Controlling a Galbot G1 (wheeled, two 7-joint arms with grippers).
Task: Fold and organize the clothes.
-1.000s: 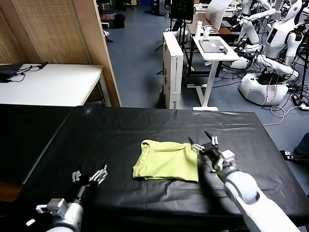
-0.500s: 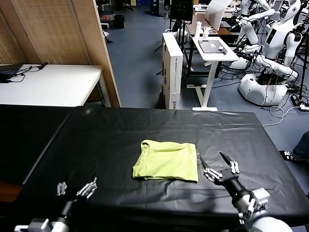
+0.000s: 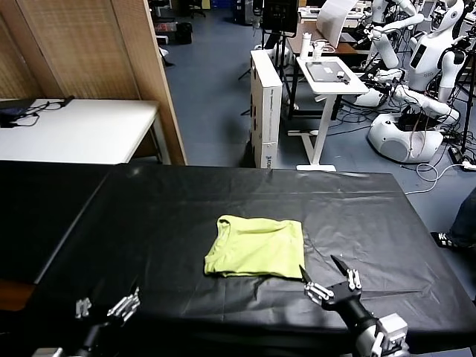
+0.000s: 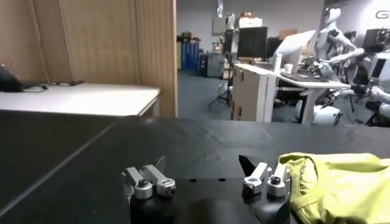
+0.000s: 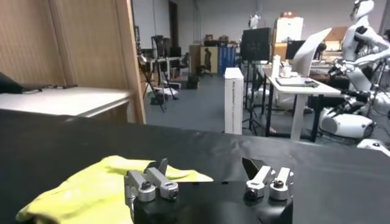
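The clothes are one lime T-shirt (image 3: pixel 257 247), folded into a compact rectangle in the middle of the black table (image 3: pixel 186 201). My right gripper (image 3: pixel 324 275) hovers open and empty near the table's front edge, just off the shirt's near right corner. The left gripper (image 3: pixel 110 306) stands open and empty at the front left, well away from the shirt. In the left wrist view the shirt (image 4: pixel 341 182) lies beyond my left gripper (image 4: pixel 206 172). The right wrist view shows the shirt (image 5: pixel 91 192) lying to the left of the open right gripper (image 5: pixel 206 170).
A white desk (image 3: pixel 74 130) and a wooden partition (image 3: pixel 104 59) stand behind the table at the left. A white box (image 3: pixel 265 104), a small stand table (image 3: pixel 331 82) and other white robots (image 3: pixel 416 82) are beyond the far edge. Black cloth surrounds the shirt.
Both arms have drawn back toward the table's front edge. The right gripper left the shirt's right edge and came down near the front. The folded shirt has not moved.
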